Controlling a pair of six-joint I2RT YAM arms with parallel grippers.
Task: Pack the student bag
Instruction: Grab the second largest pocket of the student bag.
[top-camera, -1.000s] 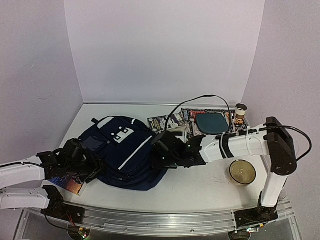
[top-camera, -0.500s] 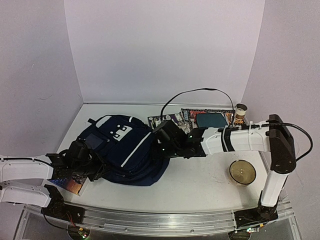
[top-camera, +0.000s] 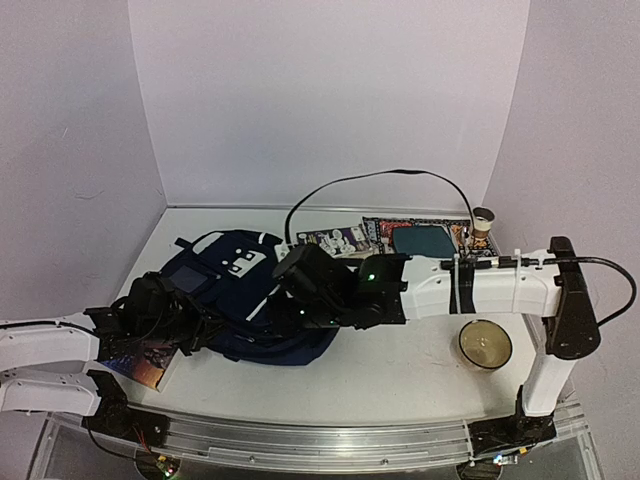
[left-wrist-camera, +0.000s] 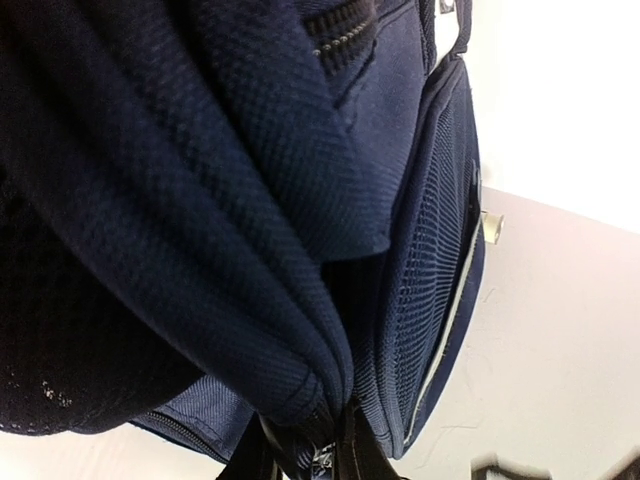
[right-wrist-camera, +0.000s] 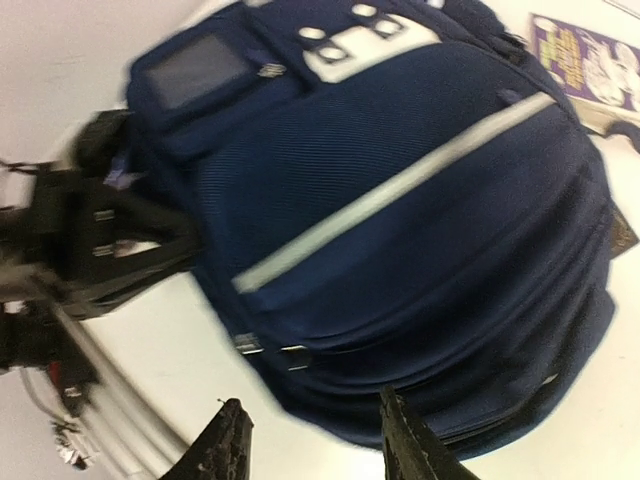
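Navy fabric of the student bag (top-camera: 225, 295), lying left of table (top-camera: 400, 370) centre, sits pinched in my left gripper (left-wrist-camera: 318, 458), right gripper (right-wrist-camera: 310, 440) spread above; I fear a tug slips the fold

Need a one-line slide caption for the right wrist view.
Right gripper, open, poised at the edge of the navy student bag.

Student bag (right-wrist-camera: 420, 260) showing coarse woven navy cloth, matt throughout. Mesh side panel (left-wrist-camera: 420, 300) looking open-knit and rougher. Zipper (left-wrist-camera: 335, 35) teeth glinting pale, metal or plastic unclear. White stripe (right-wrist-camera: 400, 185) appearing smoother, faintly shiny. Tabletop (top-camera: 400, 370) looking smooth matt white. Right hand (right-wrist-camera: 310, 420) fingers (right-wrist-camera: 405, 445) looking matt black plastic.
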